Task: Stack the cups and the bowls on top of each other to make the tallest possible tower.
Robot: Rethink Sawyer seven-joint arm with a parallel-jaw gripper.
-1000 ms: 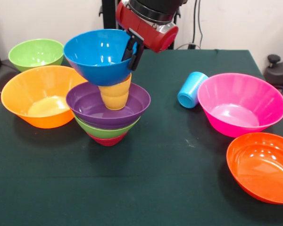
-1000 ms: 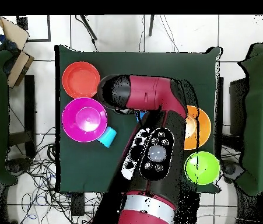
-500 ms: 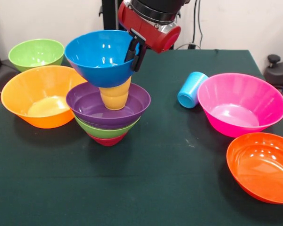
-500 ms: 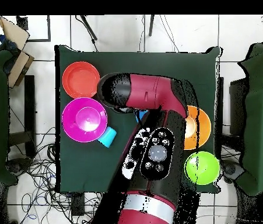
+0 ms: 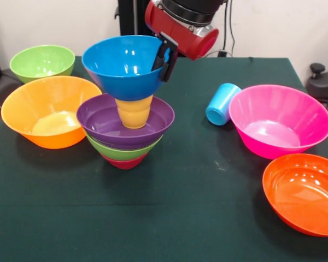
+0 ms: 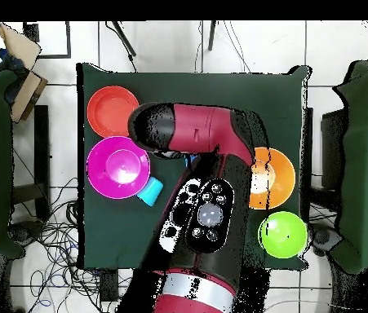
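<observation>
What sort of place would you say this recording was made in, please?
Probably a robotics lab: a green-clothed table set with plastic bowls, a red robot arm over it, loose cables on the tiled floor, and similar green tables alongside.

A blue bowl (image 5: 123, 65) is sitting upright on a yellow-orange cup (image 5: 134, 112), which is standing in nested purple (image 5: 101, 121), green (image 5: 120, 152) and crimson (image 5: 124, 162) bowls. A light blue cup (image 5: 222, 103) is lying tipped beside a pink bowl (image 5: 279, 123).

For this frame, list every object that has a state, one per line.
blue bowl: upright, resting on yellow-orange cup, rim gripped
end effector: shut on bowl rim
purple bowl: nested in stack, holds cup
light blue cup: lying on its side
pink bowl: upright, empty
</observation>
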